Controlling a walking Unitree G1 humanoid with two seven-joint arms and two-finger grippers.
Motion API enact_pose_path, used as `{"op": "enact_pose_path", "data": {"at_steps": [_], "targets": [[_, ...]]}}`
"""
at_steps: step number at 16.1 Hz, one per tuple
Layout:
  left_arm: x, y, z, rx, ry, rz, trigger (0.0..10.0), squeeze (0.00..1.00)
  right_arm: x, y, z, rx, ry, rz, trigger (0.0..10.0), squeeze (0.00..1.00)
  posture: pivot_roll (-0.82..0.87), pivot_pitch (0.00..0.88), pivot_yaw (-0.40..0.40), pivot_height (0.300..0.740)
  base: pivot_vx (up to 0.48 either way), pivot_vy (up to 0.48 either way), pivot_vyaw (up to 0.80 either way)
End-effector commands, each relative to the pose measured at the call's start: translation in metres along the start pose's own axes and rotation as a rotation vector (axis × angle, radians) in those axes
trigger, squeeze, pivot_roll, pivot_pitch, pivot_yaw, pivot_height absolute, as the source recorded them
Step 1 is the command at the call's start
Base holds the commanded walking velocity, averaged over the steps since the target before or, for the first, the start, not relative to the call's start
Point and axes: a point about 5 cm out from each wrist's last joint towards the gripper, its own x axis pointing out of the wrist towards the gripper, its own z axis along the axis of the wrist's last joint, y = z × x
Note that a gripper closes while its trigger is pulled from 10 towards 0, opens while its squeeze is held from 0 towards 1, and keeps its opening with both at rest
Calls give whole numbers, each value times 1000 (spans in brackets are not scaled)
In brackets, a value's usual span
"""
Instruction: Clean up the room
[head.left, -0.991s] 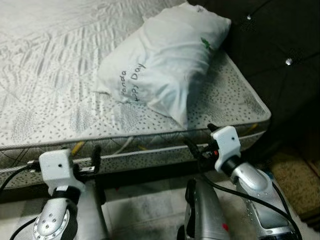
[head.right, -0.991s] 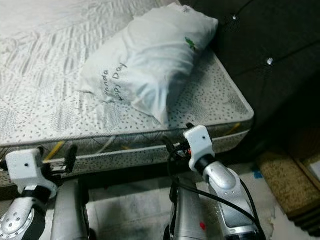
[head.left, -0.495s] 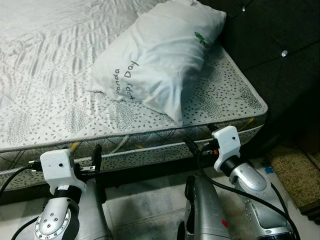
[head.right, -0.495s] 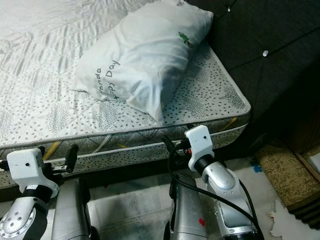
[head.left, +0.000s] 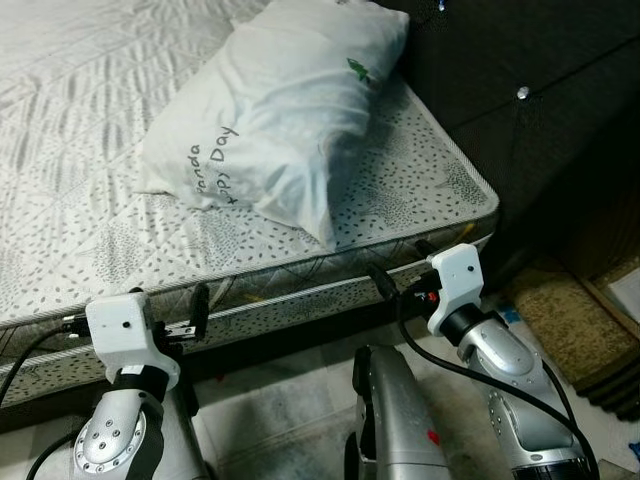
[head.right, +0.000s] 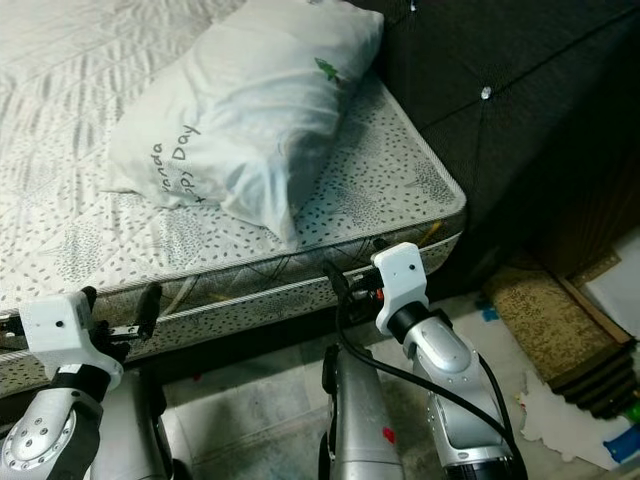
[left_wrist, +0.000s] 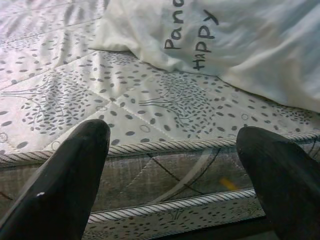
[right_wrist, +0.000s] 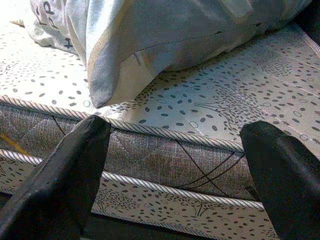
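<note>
White pillow (head.left: 275, 105) lies on the mattress (head.left: 90, 150) near its corner, beside the dark headboard (head.left: 520, 80). My left gripper (left_wrist: 172, 175) sits at the mattress edge, fingers spread wide, nothing held. My right gripper (right_wrist: 175, 170) also faces the mattress side below the pillow's corner, fingers apart, empty. Brown mat (head.right: 545, 325) on the floor to my right.

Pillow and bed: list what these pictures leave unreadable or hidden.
1. Pillow: its printed words are partly lost in folds in the eye views and cut by the top edge in the left wrist view.
2. Mattress: its far and left parts run past the picture edges in both eye views.
3. Floor items by the headboard: cut by the right edge in the right eye view, too small to identify.
</note>
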Motion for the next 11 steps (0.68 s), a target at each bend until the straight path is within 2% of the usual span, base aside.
{"op": "enact_pose_path", "data": {"at_steps": [1, 3, 5, 6, 7, 9, 10, 11], "targets": [[-2, 0, -3, 3, 18, 5, 10000, 0, -1, 0, -1, 3, 6, 4, 10000, 0, -60, 193, -73, 491, 0, 0, 0], [-1, 1, -1, 5, 11, 10, 10000, 0, 0, 2, 0, 11, 1, 6, 10000, 0, -60, 193, -73, 491, 0, 0, 0], [1, 3, 1, 3, 4, 14, 10000, 0, 10, 6, 3, 53, -16, 7, 10000, 0, -51, 193, -72, 491, 0, 0, 0], [1, 2, 4, -28, -3, -10, 10000, 0, 18, 11, 6, 91, -21, 20, 10000, 0, -25, 195, -74, 491, 0, 0, 0], [-1, -2, 7, -58, -12, -51, 10000, 0, 27, 18, 8, 133, -22, 41, 10000, 0, -12, 197, -76, 491, 0, 0, 0], [-5, -4, 7, -66, -6, -75, 10000, 0, 42, 31, 11, 222, -22, 65, 10000, 0, 8, 196, -81, 491, 0, 0, 0], [-9, -4, 7, -62, -2, -74, 10000, 0, 54, 47, 15, 276, -29, 109, 10000, 0, 22, 196, -88, 491, 0, 0, 0], [-10, -3, 7, -61, -2, -71, 10000, 0, 57, 54, 16, 285, -27, 131, 10000, 0, 22, 196, -88, 491, 0, 0, 0]]}}
